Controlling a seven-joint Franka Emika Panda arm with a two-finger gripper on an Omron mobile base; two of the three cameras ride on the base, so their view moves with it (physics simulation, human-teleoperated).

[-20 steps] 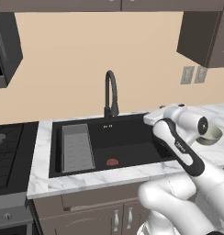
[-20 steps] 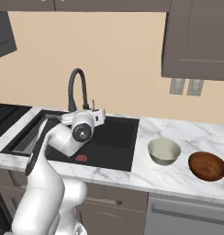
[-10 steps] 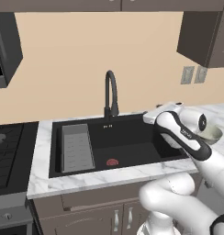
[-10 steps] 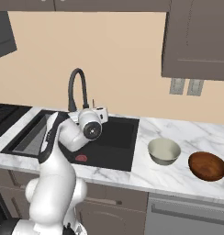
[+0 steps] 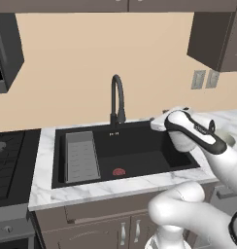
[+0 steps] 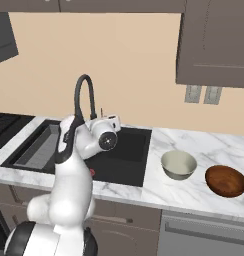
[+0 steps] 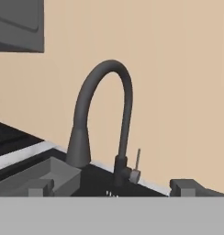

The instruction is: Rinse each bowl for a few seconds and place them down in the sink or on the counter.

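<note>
The pale cream-grey bowl (image 6: 178,164) and the reddish-brown bowl (image 6: 225,180) stand side by side on the white marble counter (image 6: 204,147), right of the black sink (image 6: 130,145). A sliver of the cream bowl (image 5: 230,141) shows behind my arm. My gripper (image 7: 113,189) hangs over the sink's back right part, well left of both bowls, and points at the black gooseneck faucet (image 7: 104,119). Its fingertips (image 7: 40,187) stand wide apart, so it is open with nothing held.
A grey ribbed tray insert (image 5: 81,155) fills the left of the sink (image 5: 140,146), with the red drain (image 5: 118,171) in its floor. A black stovetop (image 5: 8,160) lies left of the counter. Dark wall cabinets (image 6: 214,40) hang above the bowls, and outlets (image 6: 203,94) sit on the wall.
The arm has folded and turned, carrying the hand slightly up and toward the back of the sink. The jaws stay open and the bowls have not moved.
</note>
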